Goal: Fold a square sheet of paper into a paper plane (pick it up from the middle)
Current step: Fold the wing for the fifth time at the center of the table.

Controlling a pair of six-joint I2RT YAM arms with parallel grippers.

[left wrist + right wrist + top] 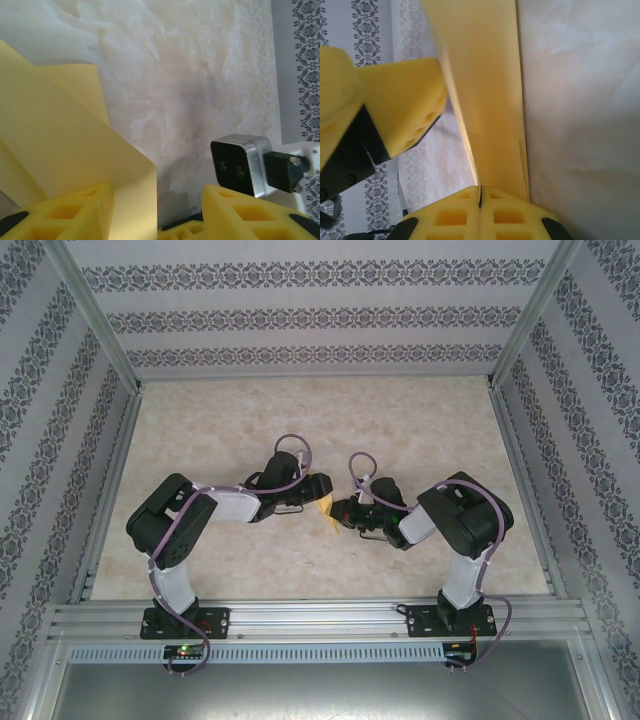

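The yellow-orange sheet of paper (326, 507) is held off the table between the two arms, folded into layers. My right gripper (480, 194) is shut on its lower edge, and the paper (485, 90) rises from the pinch as a long folded strip. My left gripper (157, 194) stands open around another part of the paper (60, 145). A folded flap lies against the left finger (75, 212), while the right finger (250, 215) is well apart from it. In the top view the left gripper (316, 490) and the right gripper (346, 511) nearly meet. The paper's full outline is hidden.
The beige marbled table (320, 420) is walled by patterned panels and aluminium rails (320, 615). The right arm's wrist camera (240, 165) sits close to my left gripper's right finger. One left finger (405, 110) looms beside the paper in the right wrist view.
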